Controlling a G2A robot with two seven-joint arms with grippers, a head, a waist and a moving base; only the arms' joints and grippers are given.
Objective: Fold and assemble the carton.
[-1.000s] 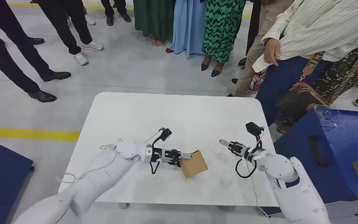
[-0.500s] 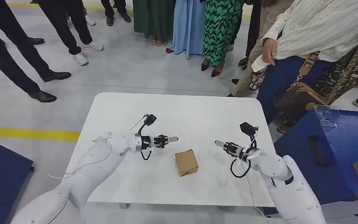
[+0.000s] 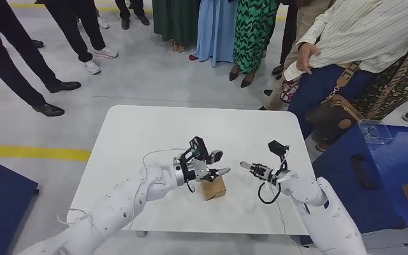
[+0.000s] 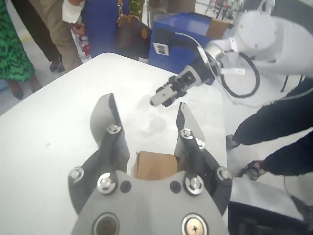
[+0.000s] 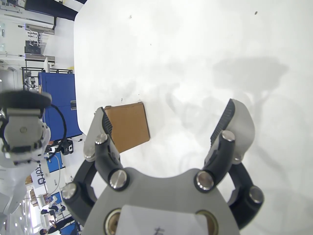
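A small closed brown carton (image 3: 214, 187) stands on the white table (image 3: 153, 127), near its front middle. My left gripper (image 3: 220, 163) hovers open just above the carton's far side; in the left wrist view the carton (image 4: 155, 165) lies under the palm, behind the spread fingers (image 4: 107, 113), and my left gripper (image 4: 145, 103) holds nothing. My right gripper (image 3: 245, 165) hangs open a short way right of the carton. In the right wrist view the carton (image 5: 129, 125) lies beyond one fingertip, apart from it, and my right gripper (image 5: 168, 110) is empty.
Several people stand along the table's far edge and right corner. A blue bin (image 3: 376, 166) sits close to the right of the table. The table's left and back parts are bare white surface.
A few seconds ago my left gripper held the tilted carton. It let go, drew back left, then came over the carton, which now rests flat. My right gripper crept slightly left.
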